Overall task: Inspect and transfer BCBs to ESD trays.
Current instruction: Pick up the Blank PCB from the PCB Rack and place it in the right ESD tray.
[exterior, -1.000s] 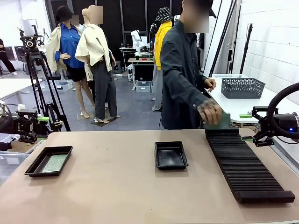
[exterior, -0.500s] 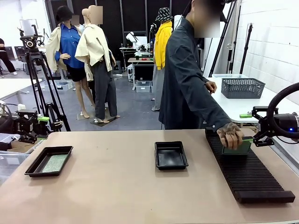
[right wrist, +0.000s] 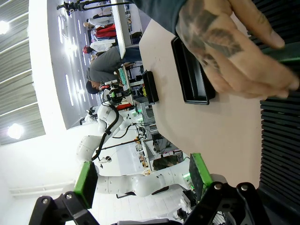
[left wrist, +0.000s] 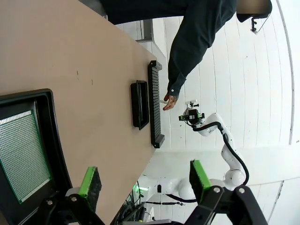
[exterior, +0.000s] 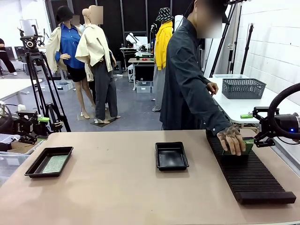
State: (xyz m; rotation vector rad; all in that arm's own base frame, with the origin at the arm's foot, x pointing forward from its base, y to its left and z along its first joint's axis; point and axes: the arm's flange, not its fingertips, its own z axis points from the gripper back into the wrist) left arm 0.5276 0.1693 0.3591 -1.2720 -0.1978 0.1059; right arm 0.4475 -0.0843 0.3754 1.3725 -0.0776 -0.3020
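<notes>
Left hand (left wrist: 144, 178): pads wide apart, nothing between them. It sits at the counter's (exterior: 117, 192) left side, near the left tray (left wrist: 54, 136). One BCB (left wrist: 21, 154) lies flat on that tray's floor.

Right hand (right wrist: 143, 177): also wide, gripping nothing. It's at the counter's right edge, pointing across the rack (right wrist: 281, 140).

Mid tray (exterior: 171, 155): at counter centre, bare glossy floor. It's well apart from the left tray and near the rack's left side. The rack runs near-to-far along the counter's right side.

Person's hand (exterior: 233, 139): over the rack's far part, just beside the right hand. Its fingers curl down over the top edge of a second BCB (right wrist: 280, 57), which stands on edge across the slots. The board's lower edge meets the rack; can't tell if it's seated in a slot. In the right wrist view the fingers and thumb pinch the green edge, and the hand hides most of the board.

The person stands at the far side, arm reaching down to the rack.
</notes>
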